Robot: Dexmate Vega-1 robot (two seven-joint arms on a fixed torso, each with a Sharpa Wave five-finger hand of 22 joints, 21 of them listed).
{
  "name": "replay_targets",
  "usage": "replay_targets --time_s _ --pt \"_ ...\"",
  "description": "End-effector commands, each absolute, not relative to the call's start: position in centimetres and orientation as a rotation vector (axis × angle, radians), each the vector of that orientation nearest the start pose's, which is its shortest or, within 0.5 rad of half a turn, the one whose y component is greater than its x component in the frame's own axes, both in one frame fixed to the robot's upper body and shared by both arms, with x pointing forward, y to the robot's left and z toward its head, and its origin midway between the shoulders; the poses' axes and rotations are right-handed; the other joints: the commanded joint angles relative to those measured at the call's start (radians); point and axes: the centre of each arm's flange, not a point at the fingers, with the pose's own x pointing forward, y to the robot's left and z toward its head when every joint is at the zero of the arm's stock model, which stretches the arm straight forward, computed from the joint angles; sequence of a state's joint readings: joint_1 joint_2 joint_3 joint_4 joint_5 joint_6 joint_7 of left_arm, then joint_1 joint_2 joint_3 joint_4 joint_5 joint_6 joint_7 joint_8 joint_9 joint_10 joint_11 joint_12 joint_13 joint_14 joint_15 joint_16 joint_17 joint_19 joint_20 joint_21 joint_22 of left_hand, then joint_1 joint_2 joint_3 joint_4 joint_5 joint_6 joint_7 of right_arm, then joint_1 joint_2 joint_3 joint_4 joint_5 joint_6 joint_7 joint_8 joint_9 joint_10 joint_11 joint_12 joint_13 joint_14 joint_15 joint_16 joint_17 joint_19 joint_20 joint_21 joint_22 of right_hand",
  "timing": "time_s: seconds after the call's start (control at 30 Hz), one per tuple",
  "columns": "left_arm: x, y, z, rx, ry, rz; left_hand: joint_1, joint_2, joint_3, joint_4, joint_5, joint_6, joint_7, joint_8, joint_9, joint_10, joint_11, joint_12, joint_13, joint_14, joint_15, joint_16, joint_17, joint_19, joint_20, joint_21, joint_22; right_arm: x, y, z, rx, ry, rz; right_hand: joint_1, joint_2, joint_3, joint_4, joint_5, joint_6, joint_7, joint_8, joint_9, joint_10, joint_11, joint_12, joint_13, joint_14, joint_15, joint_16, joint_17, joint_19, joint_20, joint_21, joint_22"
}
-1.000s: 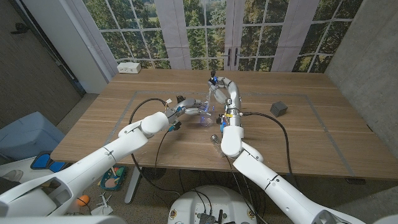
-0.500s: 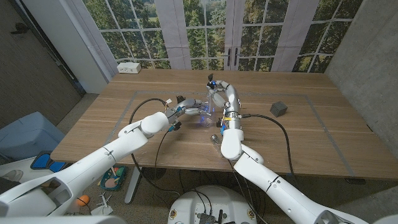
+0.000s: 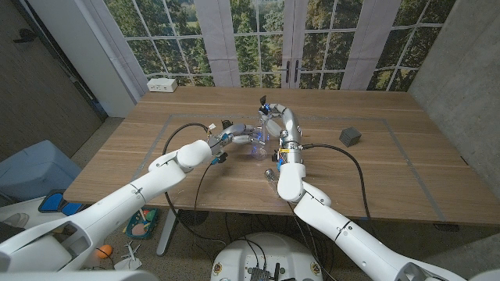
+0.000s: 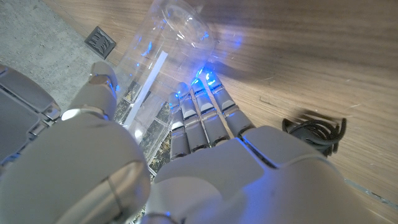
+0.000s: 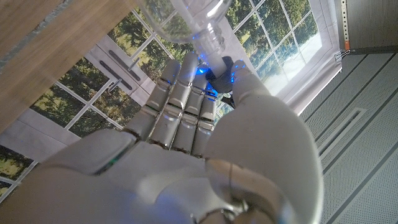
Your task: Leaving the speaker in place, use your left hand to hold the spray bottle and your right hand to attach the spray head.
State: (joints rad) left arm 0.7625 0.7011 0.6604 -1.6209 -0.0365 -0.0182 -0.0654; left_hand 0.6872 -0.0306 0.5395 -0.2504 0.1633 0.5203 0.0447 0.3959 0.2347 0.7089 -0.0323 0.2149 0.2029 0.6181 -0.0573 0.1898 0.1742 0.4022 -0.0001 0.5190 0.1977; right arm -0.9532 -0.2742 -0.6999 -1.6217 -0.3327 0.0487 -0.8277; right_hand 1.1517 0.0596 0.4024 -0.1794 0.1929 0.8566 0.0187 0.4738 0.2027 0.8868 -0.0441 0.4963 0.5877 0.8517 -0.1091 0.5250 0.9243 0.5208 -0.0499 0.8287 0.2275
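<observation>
The clear spray bottle (image 3: pixel 258 139) stands near the table's middle, and my left hand (image 3: pixel 237 136) grips it from the left side. In the left wrist view my fingers (image 4: pixel 202 115) and thumb wrap the bottle (image 4: pixel 152 59). My right hand (image 3: pixel 270 111) hovers right over the bottle's top, pinching the small dark blue spray head (image 3: pixel 266 104). In the right wrist view the spray head (image 5: pixel 222 70) sits in my fingertips right at the bottle's threaded neck (image 5: pixel 208 34). The dark grey speaker (image 3: pixel 351 136) stands on the table to the right, apart from both hands.
A white box (image 3: pixel 162 84) sits at the table's far left corner. Black cables run across the wood from both wrists. A window wall stands behind the table (image 3: pixel 391 168). A black claw clip (image 4: pixel 314 127) lies on the wood beside my left hand.
My right hand has shifted slightly left and down over the bottle's top with the spray head. The left hand and bottle have stayed put.
</observation>
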Motion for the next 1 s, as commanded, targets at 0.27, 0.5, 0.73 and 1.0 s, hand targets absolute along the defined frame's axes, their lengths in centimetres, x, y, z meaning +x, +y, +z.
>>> replay_targets --time_s 0.27,0.5,0.73,1.0 --pt "62.0 17.4 -3.1 0.853 -0.545 -0.421 0.163 0.211 0.096 0.088 0.006 0.254 -0.071 0.002 0.006 0.138 -0.13 0.002 0.002 -0.002 -0.154 -0.001 0.003 -0.006 0.0 0.009 0.003 55.2 -6.7 -5.6 -0.46 -0.886 -0.21 0.018 0.036 0.053 0.019 0.016 0.033 -0.135 -0.039 0.004 0.007 -0.104 -0.042 0.013 -0.035 -0.103 -0.024 0.013 -0.025 -0.015 0.028 -0.007" --pt "62.1 17.3 -3.0 0.856 -0.546 -0.421 0.163 0.213 0.097 0.089 0.007 0.253 -0.07 0.001 0.006 0.138 -0.13 0.001 0.002 -0.001 -0.154 0.0 0.003 -0.007 0.0 0.01 0.002 55.3 -7.0 -5.8 -0.48 -0.871 -0.202 -0.03 0.013 0.033 0.03 0.021 -0.075 -0.128 -0.09 0.001 -0.102 -0.096 -0.112 -0.005 -0.07 -0.089 -0.04 0.023 -0.045 -0.001 0.046 -0.018" --pt "62.0 17.1 -3.0 0.857 -0.55 -0.419 0.165 0.212 0.098 0.087 0.007 0.255 -0.07 0.001 0.006 0.139 -0.13 0.002 0.002 -0.001 -0.155 0.0 0.003 -0.006 0.0 0.011 0.002 55.3 -7.4 -5.8 -0.523 -0.843 -0.17 -0.116 -0.018 0.014 0.041 0.023 -0.267 -0.091 -0.18 0.0 -0.274 -0.068 -0.223 -0.021 -0.159 -0.071 -0.081 0.024 -0.095 0.035 0.06 -0.032" --pt "61.7 16.9 -3.1 0.858 -0.549 -0.41 0.169 0.213 0.098 0.084 0.007 0.255 -0.071 0.0 0.007 0.141 -0.13 0.002 0.003 0.001 -0.155 0.001 0.004 -0.006 -0.001 0.013 0.002 55.3 -7.8 -5.8 -0.533 -0.837 -0.127 -0.214 -0.041 -0.015 0.062 0.017 -0.386 -0.049 -0.234 0.003 -0.366 -0.039 -0.274 -0.018 -0.239 -0.026 -0.114 0.02 -0.141 0.069 0.058 -0.037"
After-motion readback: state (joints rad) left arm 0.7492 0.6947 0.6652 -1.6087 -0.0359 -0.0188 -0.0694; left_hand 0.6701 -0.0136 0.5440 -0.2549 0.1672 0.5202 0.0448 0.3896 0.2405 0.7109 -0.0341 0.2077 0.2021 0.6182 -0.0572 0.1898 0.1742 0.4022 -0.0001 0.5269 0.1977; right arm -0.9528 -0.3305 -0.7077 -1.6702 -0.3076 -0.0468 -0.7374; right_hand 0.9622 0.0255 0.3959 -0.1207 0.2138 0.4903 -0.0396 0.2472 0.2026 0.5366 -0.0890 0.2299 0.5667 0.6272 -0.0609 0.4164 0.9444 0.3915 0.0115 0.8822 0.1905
